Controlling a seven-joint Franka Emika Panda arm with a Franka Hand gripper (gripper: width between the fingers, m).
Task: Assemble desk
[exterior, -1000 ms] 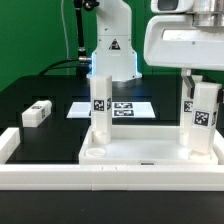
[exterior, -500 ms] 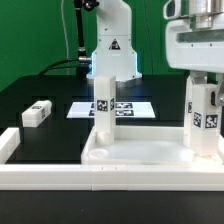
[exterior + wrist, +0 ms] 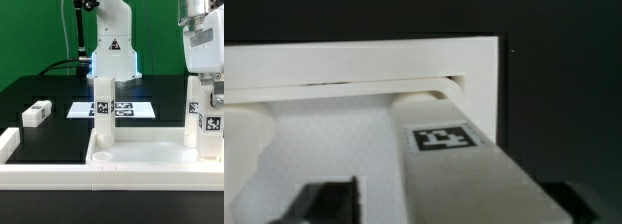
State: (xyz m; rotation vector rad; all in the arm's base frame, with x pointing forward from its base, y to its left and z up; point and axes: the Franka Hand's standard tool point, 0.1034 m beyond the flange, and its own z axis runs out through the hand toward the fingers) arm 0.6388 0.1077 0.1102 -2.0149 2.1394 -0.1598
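Standing upright inside the rimmed tabletop panel (image 3: 150,152) are three of the desk's short square legs, each carrying a black-and-white tag. One leg (image 3: 101,120) rises near the corner of the panel on the exterior view's left. The other two stand on the exterior view's right: the farther leg (image 3: 195,112) sits a little behind, and the nearer leg (image 3: 211,128) sits just beside it, closer to the camera. The panel lies flat on the black table (image 3: 40,90), open side up like a shallow tray, and its front rim rests against the long low white border wall (image 3: 50,178). A fourth leg (image 3: 37,113) lies on its side outside the panel, well apart from it on the exterior view's left. The marker board (image 3: 125,108) lies flat behind the panel, in front of the robot base (image 3: 112,45). The gripper (image 3: 205,78) hangs above the two right-hand legs. In the wrist view, the tagged leg (image 3: 464,165) runs down between the fingers (image 3: 327,200) into a corner of the panel. A strip of white shows between that finger and the leg, so the jaws stand apart around the leg and are not clamped on it. The opposite finger is too dark at the frame edge to make out.
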